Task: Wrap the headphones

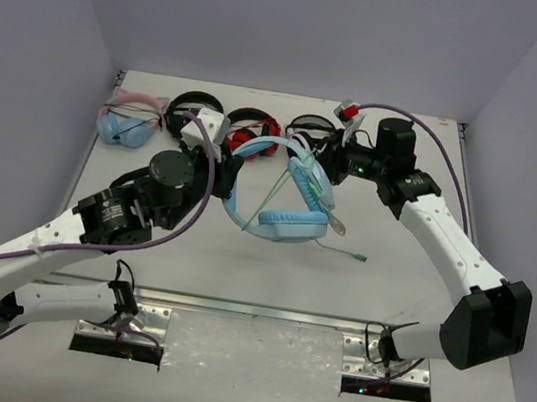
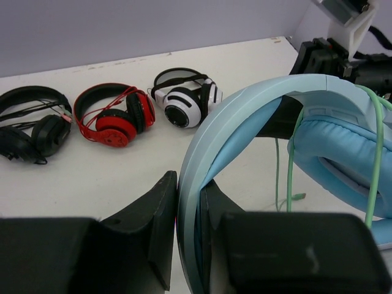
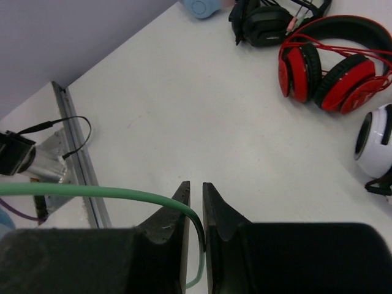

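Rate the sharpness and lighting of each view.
Top external: soft even light, faint shadows on the table, headphones sharp. Left wrist: left fingers blurred up close, red pair behind crisp. Right wrist: right fingers soft, cable clear.

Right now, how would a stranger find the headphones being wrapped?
In the air above the table, nearer than the far row, the headphones are held by the left pincer and the right pincer. Only this pair is plain light blue with a green cable.

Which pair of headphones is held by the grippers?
The plain light-blue pair: the left gripper clamps its headband, the right gripper pinches its green cable. The black, red, white-and-black and cat-ear pairs lie on the table.
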